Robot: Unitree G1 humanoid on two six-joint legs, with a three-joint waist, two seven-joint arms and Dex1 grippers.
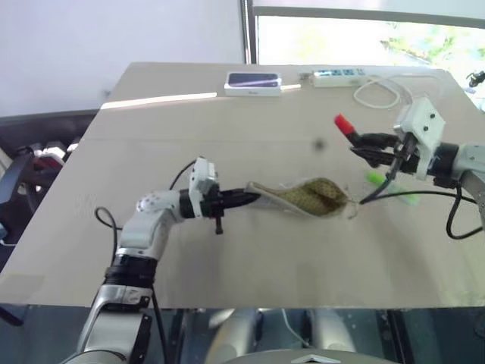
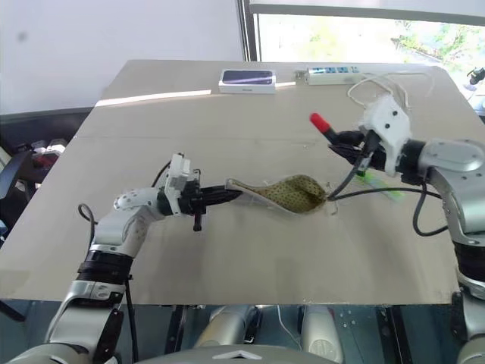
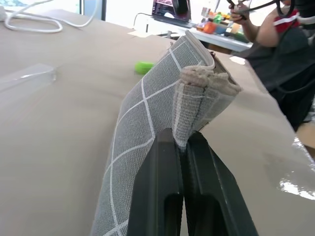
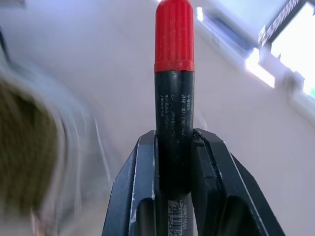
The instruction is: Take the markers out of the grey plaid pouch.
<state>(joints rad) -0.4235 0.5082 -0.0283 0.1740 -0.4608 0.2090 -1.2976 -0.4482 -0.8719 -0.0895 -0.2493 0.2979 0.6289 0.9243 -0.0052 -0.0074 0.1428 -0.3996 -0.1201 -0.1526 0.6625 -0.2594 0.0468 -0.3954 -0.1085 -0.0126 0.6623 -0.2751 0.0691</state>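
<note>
The grey plaid pouch (image 1: 307, 197) lies mid-table with its mouth gaping toward the right, showing the yellowish-tan lining. My left gripper (image 1: 254, 199) is shut on the pouch's left end; in the left wrist view the fingers (image 3: 162, 167) pinch a fold of the gridded fabric (image 3: 147, 113). My right gripper (image 1: 365, 144) hovers above the table, right of the pouch mouth, shut on a dark marker with a red cap (image 1: 342, 123). That marker (image 4: 173, 73) sticks out between the fingers. A bright green marker (image 1: 375, 178) lies on the table below the right gripper.
A white-edged dark box (image 1: 254, 82), a power strip (image 1: 339, 76) and a coiled white cable (image 1: 379, 92) sit along the table's far edge. A black cable (image 1: 409, 194) trails from the right arm over the table. A person (image 3: 288, 49) stands beyond the table's right side.
</note>
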